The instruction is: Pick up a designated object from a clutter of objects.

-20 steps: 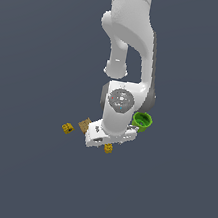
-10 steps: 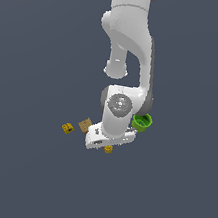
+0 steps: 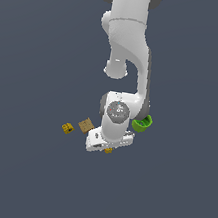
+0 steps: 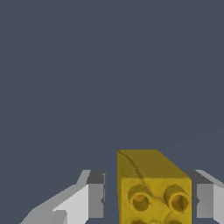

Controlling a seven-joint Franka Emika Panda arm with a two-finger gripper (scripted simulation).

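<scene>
The gripper stands with its fingers apart around the yellow-orange block, one finger seems touching it, the other has a gap.

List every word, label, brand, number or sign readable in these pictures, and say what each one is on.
None: no readable text in either view.
Yellow block between the gripper fingers: studs only, no lettering.
Tan tile, green cup, other yellow piece: plain, and too small to show print.
Round mark on the arm's wrist joint: too blurred to read.
</scene>
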